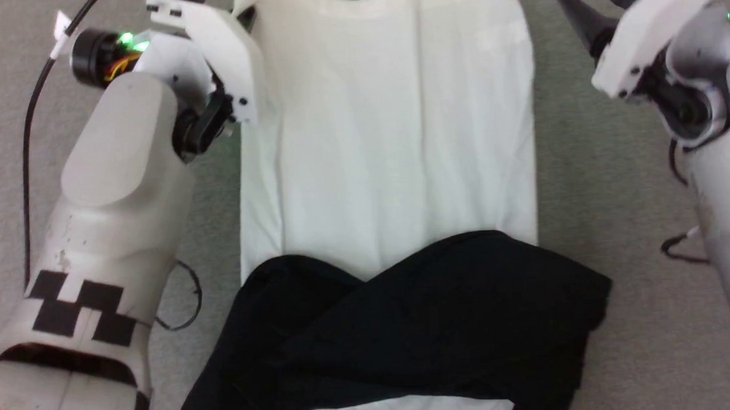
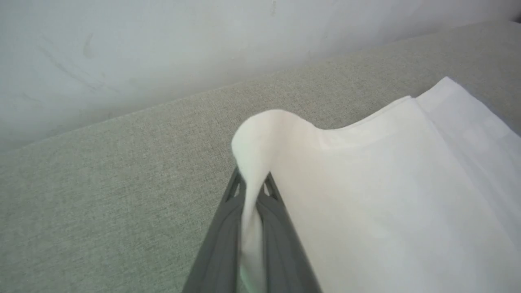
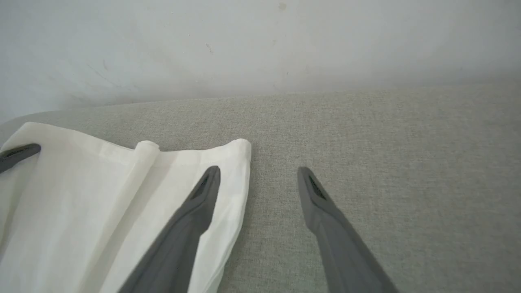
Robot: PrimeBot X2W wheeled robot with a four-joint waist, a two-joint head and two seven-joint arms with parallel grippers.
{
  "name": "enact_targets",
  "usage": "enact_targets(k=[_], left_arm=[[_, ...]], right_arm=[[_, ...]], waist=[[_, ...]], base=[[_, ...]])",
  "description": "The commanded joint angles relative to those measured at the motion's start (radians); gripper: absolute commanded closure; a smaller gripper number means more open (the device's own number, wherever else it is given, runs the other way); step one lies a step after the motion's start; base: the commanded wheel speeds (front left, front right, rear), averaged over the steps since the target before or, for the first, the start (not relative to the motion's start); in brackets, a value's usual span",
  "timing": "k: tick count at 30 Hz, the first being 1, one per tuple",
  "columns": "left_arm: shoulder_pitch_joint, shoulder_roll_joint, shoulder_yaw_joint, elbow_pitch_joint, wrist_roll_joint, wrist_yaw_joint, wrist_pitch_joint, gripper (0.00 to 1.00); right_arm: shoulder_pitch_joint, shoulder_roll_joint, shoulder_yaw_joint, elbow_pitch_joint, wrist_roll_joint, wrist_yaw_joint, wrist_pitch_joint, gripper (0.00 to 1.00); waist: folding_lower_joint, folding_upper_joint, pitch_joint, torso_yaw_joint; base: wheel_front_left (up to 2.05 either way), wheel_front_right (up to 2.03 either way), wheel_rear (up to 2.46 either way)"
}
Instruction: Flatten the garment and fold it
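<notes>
While the garment (image 1: 386, 136) is lying flat on the grey fabric surface (image 1: 592, 176) mid-frame in head view, with its black sleeves (image 1: 419, 326) crossing its white body near the bottom, the left gripper (image 2: 253, 183) is pinching its upper-left corner, fingers clamped on the cloth. The right gripper (image 3: 258, 175) is hovering at upper right beside the garment's other top corner, fingers spread wide and gripping nothing.

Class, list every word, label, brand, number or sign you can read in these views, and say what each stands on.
No words, numbers or brands can be read.
On the shirt: no print showing.
On the left forearm: black squares, a pattern, not letters.
The white tag on the cable: too small to read.
</notes>
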Motion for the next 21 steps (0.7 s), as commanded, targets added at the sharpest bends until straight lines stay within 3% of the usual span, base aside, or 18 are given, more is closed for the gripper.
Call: enact_targets(k=[1, 4, 15, 17, 18, 21], left_arm=[[-0.013, -0.008, -0.002, -0.004, 0.001, -0.007, -0.008, 1.00], [-0.045, -0.040, -0.013, -0.008, -0.001, -0.012, -0.036, 1.00], [-0.086, -0.074, -0.046, -0.025, -0.009, -0.030, -0.082, 1.00], [-0.086, -0.075, -0.050, -0.024, -0.014, -0.033, -0.089, 1.00], [-0.086, -0.073, -0.053, -0.021, -0.015, -0.034, -0.091, 1.00], [-0.086, -0.067, -0.055, -0.009, -0.024, -0.037, -0.096, 1.00]], right_arm=[[-0.020, -0.004, 0.004, 0.018, 0.006, -0.001, 0.013, 0.00], [-0.142, -0.008, 0.040, 0.163, 0.018, -0.001, 0.116, 0.00], [-0.269, 0.001, 0.101, 0.407, 0.003, -0.001, 0.241, 0.00], [-0.269, 0.008, 0.111, 0.459, 0.011, -0.001, 0.306, 0.77], [-0.269, 0.012, 0.117, 0.479, 0.013, -0.001, 0.338, 1.00], [-0.270, 0.016, 0.138, 0.499, 0.016, -0.001, 0.380, 1.00]], waist=[[-0.0002, 0.0000, 0.054, 0.059], [-0.0002, 0.0000, 0.088, 0.094], [-0.0002, 0.0000, 0.145, 0.146], [-0.0002, 0.0000, 0.144, 0.148], [-0.0002, 0.0000, 0.142, 0.147], [-0.0002, 0.0000, 0.132, 0.144]], base=[[0.00, 0.00, 0.00], [0.00, 0.00, 0.00], [0.00, 0.00, 0.00], [0.00, 0.00, 0.00], [0.00, 0.00, 0.00], [0.00, 0.00, 0.00]])
